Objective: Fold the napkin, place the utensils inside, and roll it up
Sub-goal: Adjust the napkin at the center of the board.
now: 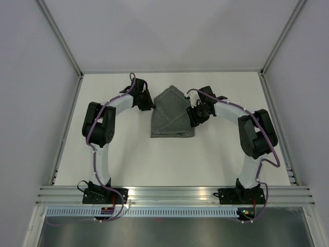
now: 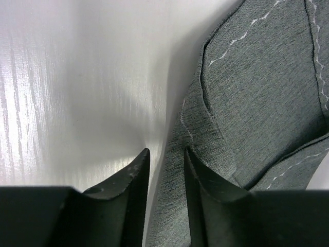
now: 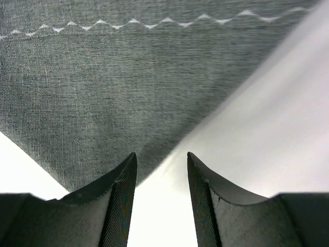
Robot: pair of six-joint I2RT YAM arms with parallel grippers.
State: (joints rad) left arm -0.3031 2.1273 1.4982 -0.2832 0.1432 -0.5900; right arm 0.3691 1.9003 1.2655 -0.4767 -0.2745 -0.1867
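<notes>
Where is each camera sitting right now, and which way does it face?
Top view: fixed above and behind the bases, looking down at the table; left arm, right arm and the folded napkin between them show.
Left wrist: on the left arm, facing past its open jaws at the napkin's left edge and bare table.
Right wrist: on the right arm, facing past its open jaws at the napkin's stitched edge.
Shared: all three see napkin and table.
</notes>
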